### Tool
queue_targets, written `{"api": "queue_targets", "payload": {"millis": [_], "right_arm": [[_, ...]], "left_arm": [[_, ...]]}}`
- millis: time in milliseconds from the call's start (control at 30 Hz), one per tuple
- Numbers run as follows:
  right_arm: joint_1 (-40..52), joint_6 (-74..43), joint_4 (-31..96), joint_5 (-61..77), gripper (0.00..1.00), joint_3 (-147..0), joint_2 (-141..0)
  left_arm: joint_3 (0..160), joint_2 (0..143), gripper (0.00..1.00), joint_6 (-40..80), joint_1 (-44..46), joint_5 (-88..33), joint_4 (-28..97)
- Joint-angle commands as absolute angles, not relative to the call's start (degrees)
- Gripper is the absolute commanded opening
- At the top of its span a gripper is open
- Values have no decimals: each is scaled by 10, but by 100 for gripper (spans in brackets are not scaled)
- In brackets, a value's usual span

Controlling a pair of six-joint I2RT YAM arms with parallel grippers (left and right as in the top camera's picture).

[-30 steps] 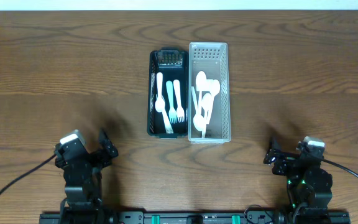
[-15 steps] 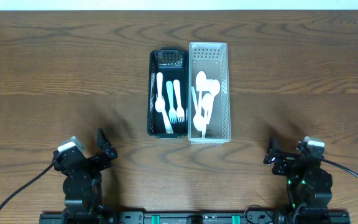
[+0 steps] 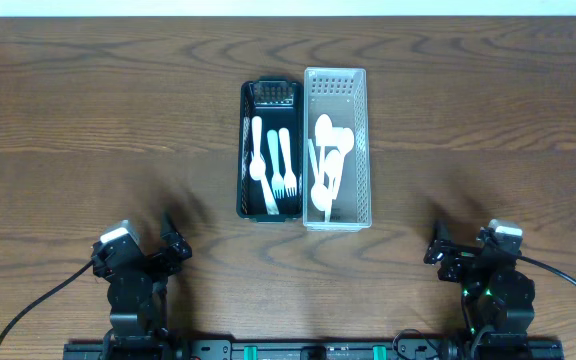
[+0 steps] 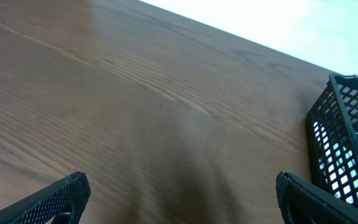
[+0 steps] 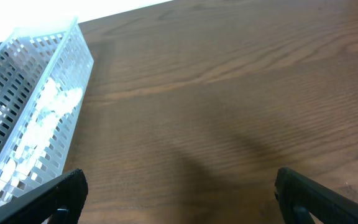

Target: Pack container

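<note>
The black basket (image 3: pixel 272 92) and the white basket (image 3: pixel 335 85) stand side by side at the middle of the table (image 3: pixel 88 120), long walls touching. White plastic forks (image 3: pixel 284 165) lie in the black one and white spoons (image 3: pixel 326 165) in the white one; no loose cutlery shows on the wood.

The likeliest trouble, as I judge it, is a basket sliding or tipping. Both look light and stand free, so a finger catching a slotted wall or rim on the way in would shove the pair. The cutlery is thin and lies flat in a narrow trough, so a pinch could slip.

Each basket's long axis runs from the robot's side to the far edge. The forks lie along it, tines toward the robot; the spoons' bowls point both ways.

The left gripper (image 3: pixel 171 245) and right gripper (image 3: pixel 438 247) sit well apart from the baskets, jaws spread wide and holding nothing
</note>
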State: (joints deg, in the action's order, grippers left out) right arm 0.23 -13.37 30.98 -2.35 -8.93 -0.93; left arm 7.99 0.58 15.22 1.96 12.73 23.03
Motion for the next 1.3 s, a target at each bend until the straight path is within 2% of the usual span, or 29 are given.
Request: {"api": "queue_targets", "payload": {"millis": [0,1267], "right_arm": [[-3,-132,310,-27,99,-83,-3],[-3,-132,310,-27,99,-83,-3]], "left_arm": [[77,2,98,156,17,138,251],[77,3,98,156,17,138,269]]}}
